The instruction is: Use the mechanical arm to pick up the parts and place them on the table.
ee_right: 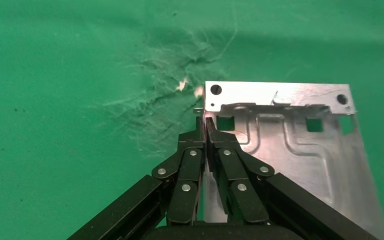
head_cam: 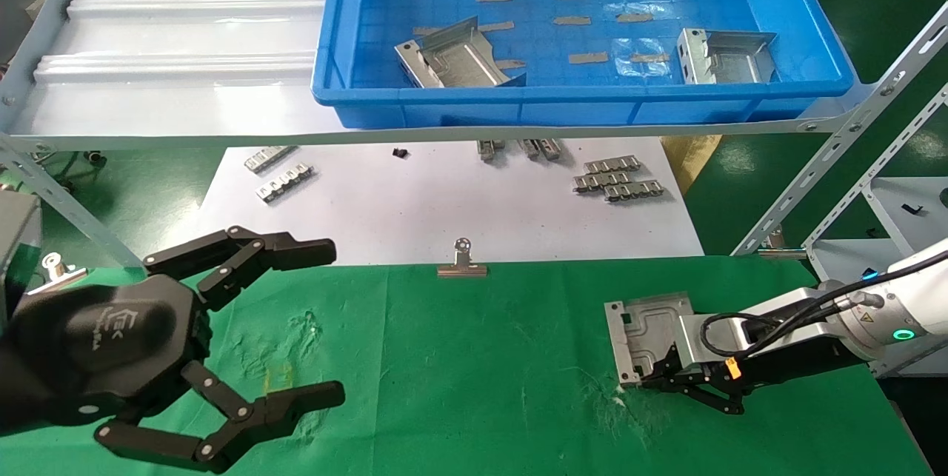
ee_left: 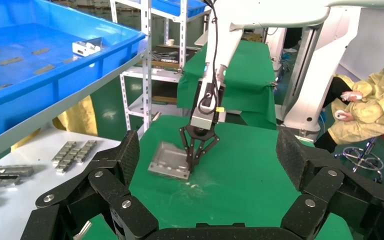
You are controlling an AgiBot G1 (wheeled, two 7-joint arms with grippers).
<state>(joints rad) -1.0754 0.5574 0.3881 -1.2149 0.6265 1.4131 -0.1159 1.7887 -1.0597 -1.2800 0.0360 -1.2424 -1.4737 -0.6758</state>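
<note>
Head view: the right end effector (head_cam: 670, 378) reaches low over the green surface (head_cam: 474, 372), clenched on the side wall of a silver part (head_cam: 646, 334) whose plate lies on or just above the cloth. Two more parts (head_cam: 455, 60) wait in the blue bin (head_cam: 585, 102).

Left wrist view: the left end effector (ee_left: 207, 165) hangs released, parked well apart.

Right wrist view: the fingers (ee_right: 207, 150) pinch the part's folded edge. This looks like the placing step; next, I judge, it must let go and lift clear.
</note>
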